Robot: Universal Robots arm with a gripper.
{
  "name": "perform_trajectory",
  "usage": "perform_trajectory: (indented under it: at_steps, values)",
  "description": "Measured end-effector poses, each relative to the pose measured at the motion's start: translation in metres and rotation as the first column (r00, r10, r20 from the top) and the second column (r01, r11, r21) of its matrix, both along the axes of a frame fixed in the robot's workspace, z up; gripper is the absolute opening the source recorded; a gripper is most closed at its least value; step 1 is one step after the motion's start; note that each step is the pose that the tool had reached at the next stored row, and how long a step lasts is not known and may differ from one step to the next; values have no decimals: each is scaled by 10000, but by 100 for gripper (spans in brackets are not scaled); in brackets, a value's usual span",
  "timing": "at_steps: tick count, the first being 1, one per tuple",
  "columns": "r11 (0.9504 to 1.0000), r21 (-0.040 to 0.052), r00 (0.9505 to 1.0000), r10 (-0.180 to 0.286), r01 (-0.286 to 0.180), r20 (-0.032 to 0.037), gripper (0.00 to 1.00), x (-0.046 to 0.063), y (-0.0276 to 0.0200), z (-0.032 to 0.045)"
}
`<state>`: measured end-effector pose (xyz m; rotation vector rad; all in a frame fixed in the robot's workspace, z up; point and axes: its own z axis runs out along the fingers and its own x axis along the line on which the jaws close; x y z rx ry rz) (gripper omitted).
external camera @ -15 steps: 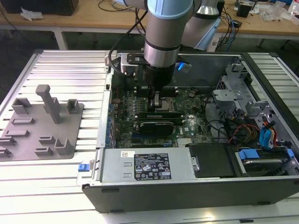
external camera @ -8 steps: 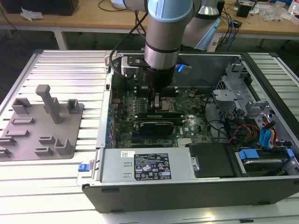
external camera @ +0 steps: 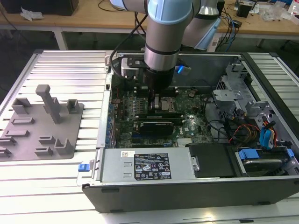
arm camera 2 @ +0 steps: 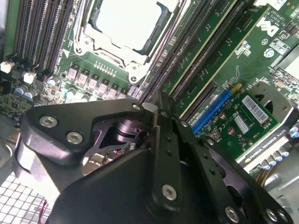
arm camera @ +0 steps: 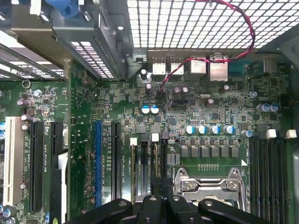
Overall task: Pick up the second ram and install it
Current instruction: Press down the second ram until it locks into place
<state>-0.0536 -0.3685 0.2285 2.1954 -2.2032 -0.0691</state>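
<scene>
— Where is the gripper [arm camera: 159, 184]?
— Low over the motherboard [arm camera: 210, 121], fingers together above the second ram [arm camera: 157, 158], standing in slots beside the CPU socket [arm camera 2: 126, 28]. The exterior view adds the grey tray [external camera: 42, 126] on the surface [external camera: 70, 70].

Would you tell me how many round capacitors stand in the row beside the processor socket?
4 capacitors, side by side in the first wrist view. A fifth stands apart; others may be hidden.
</scene>
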Motion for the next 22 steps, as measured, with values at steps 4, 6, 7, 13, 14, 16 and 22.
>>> perform_trajectory:
  at_steps: [4, 6, 7, 13, 14, 16, 22]
  values:
    - [10000, -4, 10000, 1, -1, 0, 8, 0, 0, 1]
    - [10000, -1, 10000, 0, 0, 2, 8, 0, 0, 59]
    - [10000, -3, 10000, 1, -1, 1, 8, 0, 0, 84]
    - [10000, -14, 10000, 1, -1, 1, 8, 46, -1, 185]
    - [10000, -12, 10000, -1, 1, 0, 8, 119, 0, 184]
    - [10000, -13, 10000, 2, -2, 0, 8, 296, -1, 184]
    - [10000, -12, 10000, 0, 0, 1, 8, 352, -1, 184]
